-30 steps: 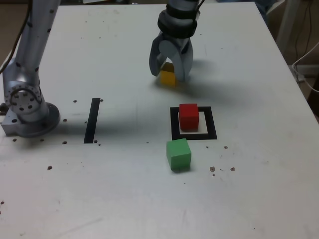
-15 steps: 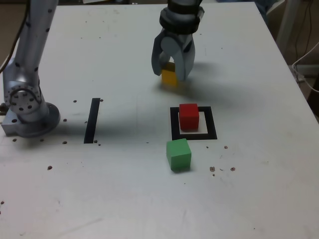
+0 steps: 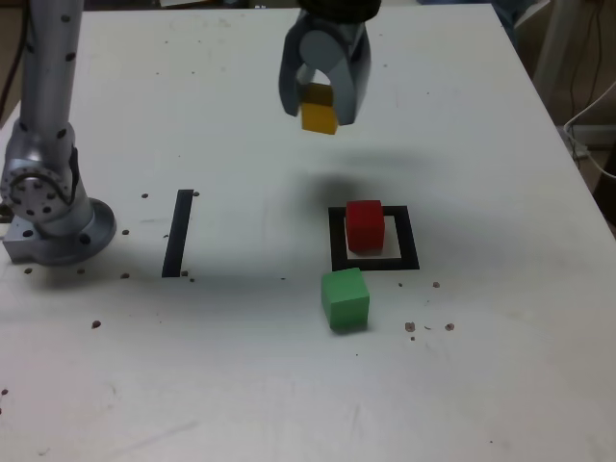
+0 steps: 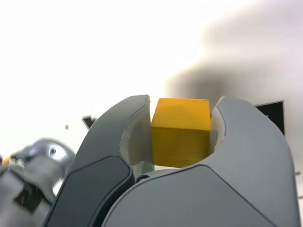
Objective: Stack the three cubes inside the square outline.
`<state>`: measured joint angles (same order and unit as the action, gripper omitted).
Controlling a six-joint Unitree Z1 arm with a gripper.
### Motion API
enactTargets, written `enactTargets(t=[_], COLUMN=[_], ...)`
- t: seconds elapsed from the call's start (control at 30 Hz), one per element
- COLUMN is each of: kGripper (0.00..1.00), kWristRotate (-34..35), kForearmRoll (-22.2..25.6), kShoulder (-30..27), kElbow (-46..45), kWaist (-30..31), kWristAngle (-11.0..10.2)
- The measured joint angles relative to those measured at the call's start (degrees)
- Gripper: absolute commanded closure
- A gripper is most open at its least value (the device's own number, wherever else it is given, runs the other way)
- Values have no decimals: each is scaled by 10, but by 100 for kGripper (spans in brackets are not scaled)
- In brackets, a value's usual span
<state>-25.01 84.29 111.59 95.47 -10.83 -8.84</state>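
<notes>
Yellow cube [image 3: 319,109] gripped between both fingers of hand [image 3: 319,104], raised above table [image 3: 241,385]; red cube [image 3: 365,227] inside square outline [image 3: 408,241], below hand.

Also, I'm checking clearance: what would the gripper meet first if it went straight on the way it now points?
Probably the white table, with the yellow cube held in the gripper touching down first; depth and exact tilt are unclear.

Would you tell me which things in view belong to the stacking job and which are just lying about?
For the job:
- yellow cube, held in the tool
- red cube, inside the square outline
- green cube, outside it

Just lying about:
- black strip
- cable
</notes>
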Motion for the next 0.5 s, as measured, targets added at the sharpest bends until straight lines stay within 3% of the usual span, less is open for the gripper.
enactTargets(t=[0.17,0.5], kGripper=[89,89], kWristRotate=[77,178], kForearmRoll=[40,46], kShoulder=[-13,-24], kElbow=[20,30], kWaist=[47,96], kWristAngle=[4,24])
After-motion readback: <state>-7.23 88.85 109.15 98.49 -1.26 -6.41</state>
